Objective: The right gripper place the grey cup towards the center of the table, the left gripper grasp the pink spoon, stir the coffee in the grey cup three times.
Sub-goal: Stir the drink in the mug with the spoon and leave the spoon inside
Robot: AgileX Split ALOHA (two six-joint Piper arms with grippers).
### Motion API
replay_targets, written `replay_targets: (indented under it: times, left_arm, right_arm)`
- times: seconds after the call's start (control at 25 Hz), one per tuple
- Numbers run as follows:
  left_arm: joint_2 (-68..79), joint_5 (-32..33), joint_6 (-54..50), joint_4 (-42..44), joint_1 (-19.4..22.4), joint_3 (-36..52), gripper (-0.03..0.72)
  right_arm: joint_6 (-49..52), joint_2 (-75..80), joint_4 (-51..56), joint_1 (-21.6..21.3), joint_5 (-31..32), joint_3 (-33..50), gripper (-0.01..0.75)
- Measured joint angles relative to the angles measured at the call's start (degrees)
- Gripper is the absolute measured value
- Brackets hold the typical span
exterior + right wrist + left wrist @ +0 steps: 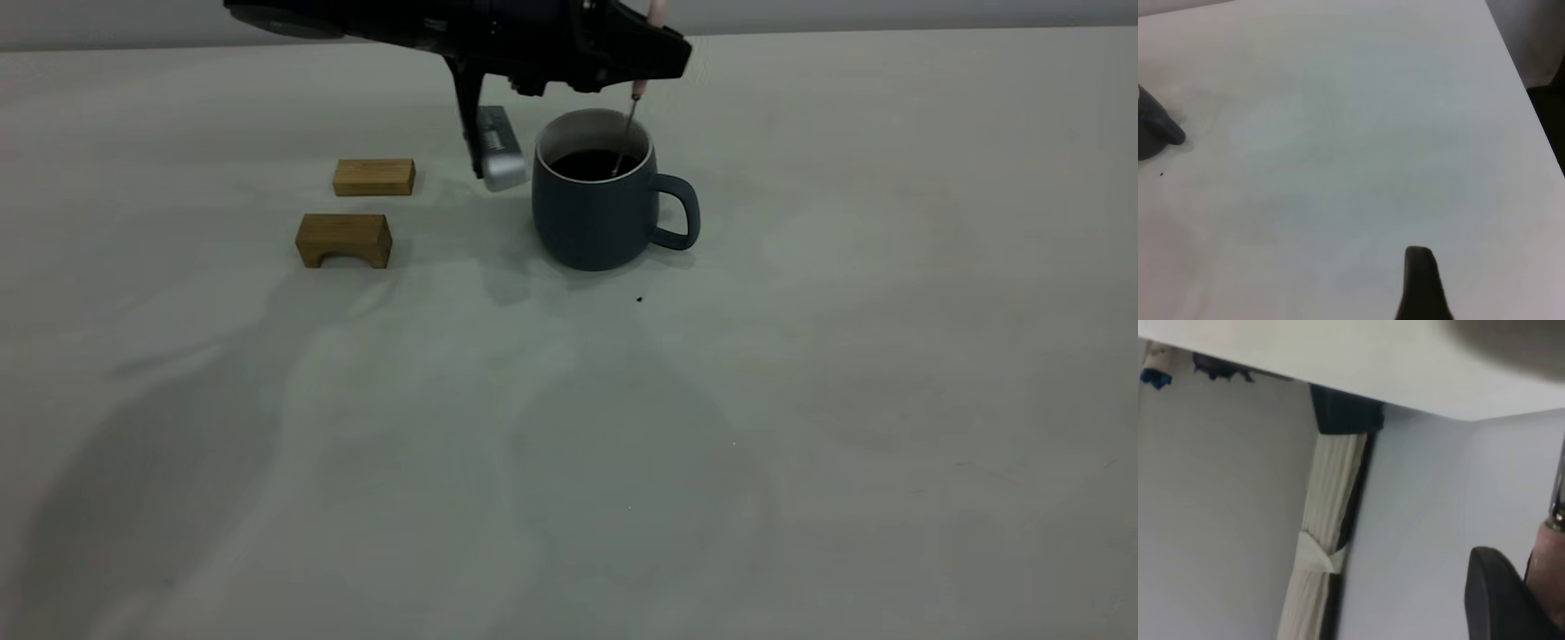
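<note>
Slate-grey cup (594, 222), white inside, holds near-black coffee (594, 164). Pale pink spoon (633, 111) handle, grey metal neck. Two tan wooden blocks (345, 240). Off-white counter (800, 400).

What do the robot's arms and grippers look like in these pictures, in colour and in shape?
The left gripper is a long matte black arm end with angular housings and a thin black strut that carries a silver-grey wrist camera. Of the right gripper only one narrow black finger with a rounded tip shows. No cables are visible.
</note>
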Motion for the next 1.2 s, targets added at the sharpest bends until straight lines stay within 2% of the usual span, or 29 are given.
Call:
replay_targets:
  times: [0.24,0.64,0.76,0.96,1.2]
  left_arm:
    - [0.00,-4.69,0.13,-0.21,1.47,0.00,0.125]
    - [0.95,-5.84,6.18,-4.61,-1.52,-0.12,0.125]
    - [0.95,-4.35,6.41,-4.61,-2.19,-0.12,0.125]
    - [0.95,1.80,6.47,-2.51,-2.36,-0.12,0.125]
    - [0.95,4.21,6.47,3.03,0.48,-0.12,0.125]
  right_arm:
    - [0.00,0.00,0.00,0.00,0.00,0.00,0.574]
    - [0.00,0.00,0.00,0.00,0.00,0.00,0.574]
    - [0.00,0.00,0.00,0.00,0.00,0.00,0.574]
    - [0.00,0.00,0.00,0.00,0.00,0.00,0.574]
    - [0.00,0.00,0.00,0.00,0.00,0.00,0.574]
